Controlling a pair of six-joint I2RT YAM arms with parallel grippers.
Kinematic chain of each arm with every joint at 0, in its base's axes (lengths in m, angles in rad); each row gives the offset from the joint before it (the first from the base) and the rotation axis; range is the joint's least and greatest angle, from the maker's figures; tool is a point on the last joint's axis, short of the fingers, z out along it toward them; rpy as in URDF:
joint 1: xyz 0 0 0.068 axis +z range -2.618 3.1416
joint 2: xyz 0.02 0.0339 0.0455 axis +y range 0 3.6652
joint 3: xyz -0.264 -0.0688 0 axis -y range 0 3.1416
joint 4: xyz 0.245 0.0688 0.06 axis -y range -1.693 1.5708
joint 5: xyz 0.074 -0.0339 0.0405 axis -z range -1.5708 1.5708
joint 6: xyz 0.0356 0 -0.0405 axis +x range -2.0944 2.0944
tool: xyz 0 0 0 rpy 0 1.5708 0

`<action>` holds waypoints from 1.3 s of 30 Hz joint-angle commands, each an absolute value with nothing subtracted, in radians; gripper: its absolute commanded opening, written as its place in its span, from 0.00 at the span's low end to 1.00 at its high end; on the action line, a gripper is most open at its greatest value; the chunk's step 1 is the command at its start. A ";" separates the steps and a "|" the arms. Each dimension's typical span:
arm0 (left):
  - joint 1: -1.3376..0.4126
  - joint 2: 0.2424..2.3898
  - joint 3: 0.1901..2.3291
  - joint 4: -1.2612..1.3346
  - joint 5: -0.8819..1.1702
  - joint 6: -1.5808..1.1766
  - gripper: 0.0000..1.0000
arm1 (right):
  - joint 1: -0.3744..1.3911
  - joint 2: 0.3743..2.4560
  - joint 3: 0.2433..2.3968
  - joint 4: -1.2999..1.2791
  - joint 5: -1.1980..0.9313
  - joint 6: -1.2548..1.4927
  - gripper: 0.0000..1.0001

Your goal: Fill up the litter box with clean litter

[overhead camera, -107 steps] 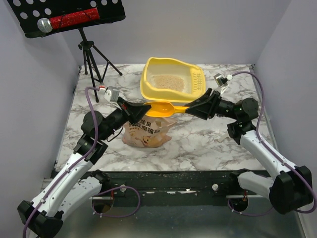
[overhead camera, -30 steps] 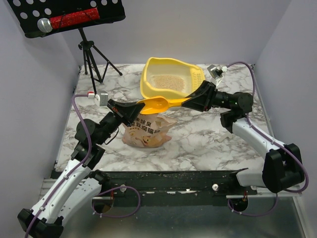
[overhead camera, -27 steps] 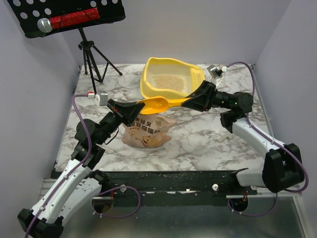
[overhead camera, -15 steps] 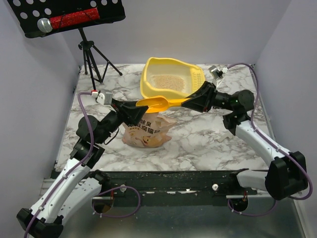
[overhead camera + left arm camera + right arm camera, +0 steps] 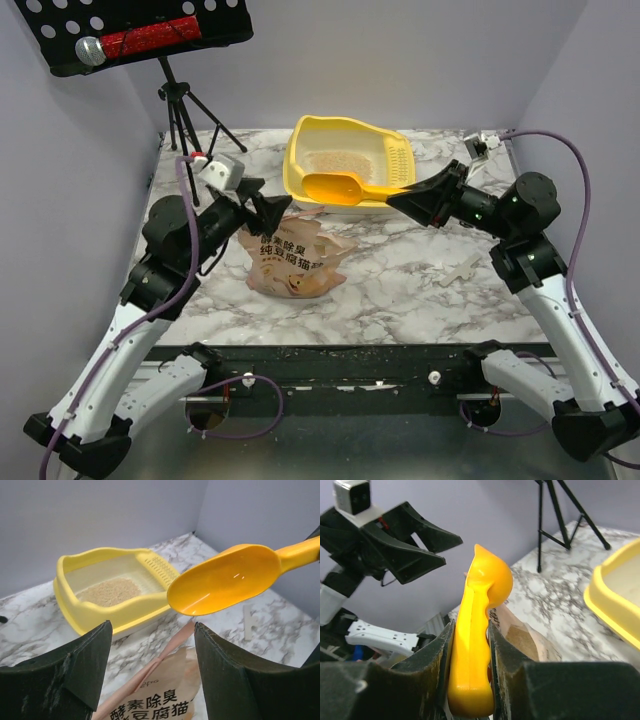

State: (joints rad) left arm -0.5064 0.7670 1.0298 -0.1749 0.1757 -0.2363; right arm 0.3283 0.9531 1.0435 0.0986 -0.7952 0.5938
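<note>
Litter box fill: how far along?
Done: a patch of clean litter lies in the litter box. In hand: the right gripper holds the scoop by its handle, bowl apparently empty, high in front of the box; the left gripper hangs open above the bag. Left: more scoops; the litter covers only part of the floor.

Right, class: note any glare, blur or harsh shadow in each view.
Top external: even light, no harsh shadows. Left wrist: small glare spots on the scoop; left gripper dark and soft-edged. Right wrist: right gripper, shut on the scoop, blurred up close; background clearer.
</note>
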 commanded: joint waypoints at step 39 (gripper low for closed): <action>-0.680 0.902 0.936 -0.511 -0.023 0.345 0.00 | 0.334 0.893 1.137 -0.629 -0.643 0.291 0.01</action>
